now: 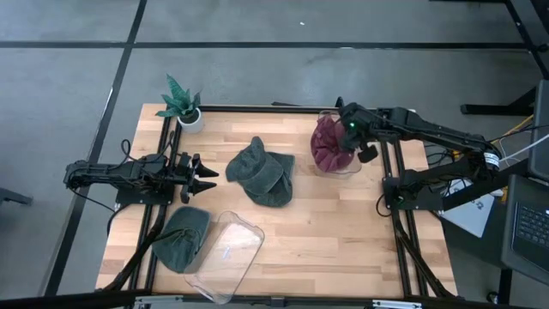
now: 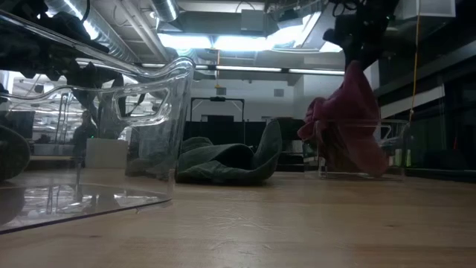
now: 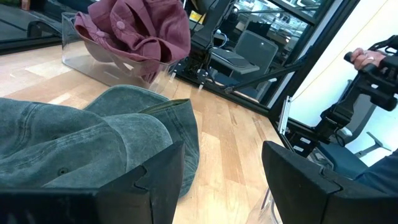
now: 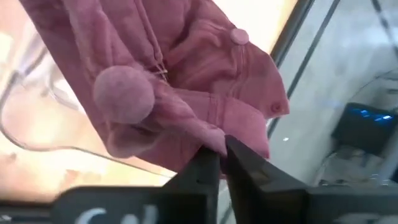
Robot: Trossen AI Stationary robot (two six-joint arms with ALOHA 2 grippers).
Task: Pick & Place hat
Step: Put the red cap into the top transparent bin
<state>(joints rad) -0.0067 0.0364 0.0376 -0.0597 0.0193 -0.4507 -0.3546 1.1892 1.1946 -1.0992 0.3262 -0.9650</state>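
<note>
Hat, red (image 1: pixel 329 144): draped in a clear bin (image 1: pixel 341 165) at the table's (image 1: pixel 343 240) right rear, hanging partly over the rim, with the right gripper (image 1: pixel 352 130) just above it.

Left to right in the high view. A potted plant (image 1: pixel 182 105) stands at the left rear corner. The left gripper (image 1: pixel 199 176) waits well above the left edge, fingers wide and empty, pointing at the middle hats. A green hat (image 1: pixel 183 238) lies at the front left, touching a second clear bin (image 1: pixel 225 255) standing upright. Two more green hats (image 1: pixel 262 172) lie heaped together at mid-table. At the right, the right gripper's fingers (image 4: pixel 202 167) stand almost together at the fold of red cloth (image 4: pixel 180 118); whether the cloth is pinched or just freed cannot be told.

Step in hand, judged: setting the red hat in the right bin. To do it well, the fingers should part fully before the arm rises, and the lift should go straight up, so the cloth does not snag and pull back over the rim. The overhanging brim may tip the hat outward.

Count: four hats (one red, three green), two bins, one plant, two grippers.
</note>
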